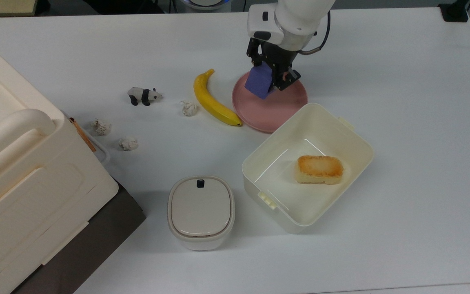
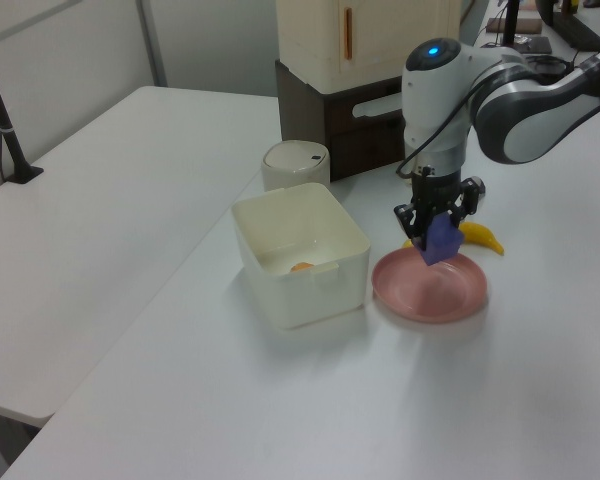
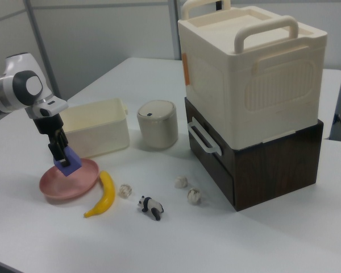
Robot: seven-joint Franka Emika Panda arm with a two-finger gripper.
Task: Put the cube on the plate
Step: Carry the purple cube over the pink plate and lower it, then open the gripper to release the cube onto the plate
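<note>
The pincer (image 1: 268, 79) pinches the cube (image 1: 258, 83) and holds it tilted above the pink plate (image 1: 276, 110), which lies on the white counter (image 1: 402, 102) beside the banana (image 1: 212, 102).

Matte cube (image 1: 258, 83), glossy plate (image 1: 284, 107).

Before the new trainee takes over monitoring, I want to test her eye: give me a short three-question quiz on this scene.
1. True or false: the cube already lies free on the plate.
2. What sits inside the open cream box?
3. In the top view, the banana lies on the plate's: A) left B) right

Key
1. False; the gripper holds it in shut jaws above the plate.
2. A toasted bread piece.
3. A
</note>
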